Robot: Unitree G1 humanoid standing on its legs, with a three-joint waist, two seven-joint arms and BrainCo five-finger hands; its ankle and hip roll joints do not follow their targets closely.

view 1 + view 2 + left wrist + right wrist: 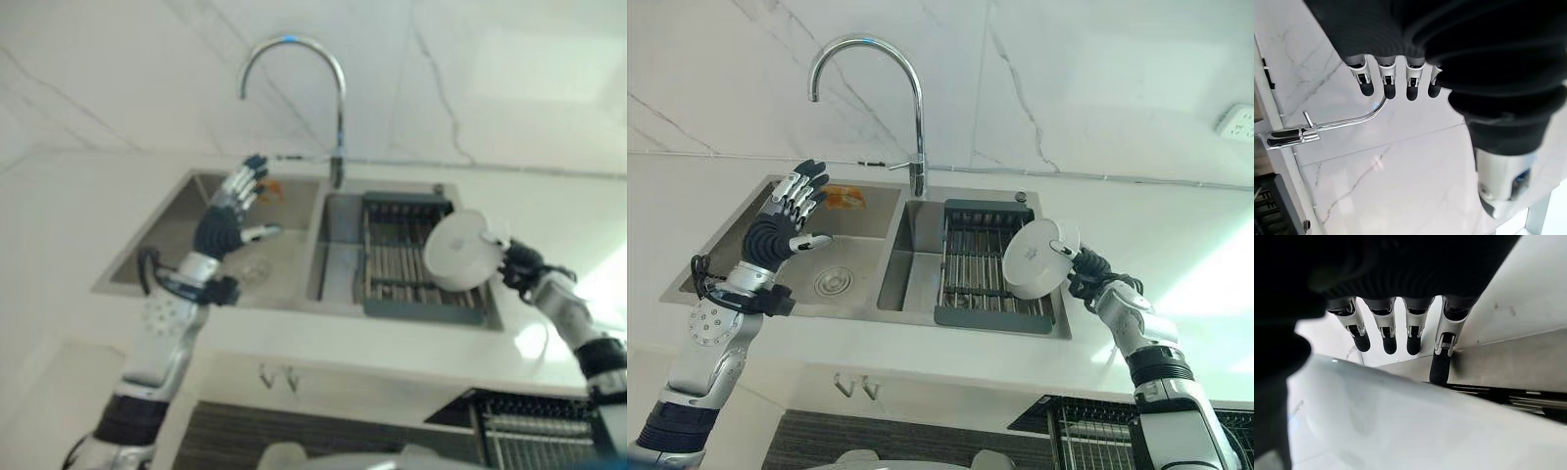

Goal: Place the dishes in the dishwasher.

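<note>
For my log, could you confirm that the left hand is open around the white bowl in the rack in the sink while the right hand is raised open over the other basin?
The hands are swapped. The right eye view shows the right hand open around the white bowl in the rack in the sink, while the left hand is raised open over the other basin.

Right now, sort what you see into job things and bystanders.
Job: bowl at the open right hand; dish rack in the sink; dishwasher rack below.
Bystanders: tap, drain, orange item, left hand raised, holding nothing.
</note>
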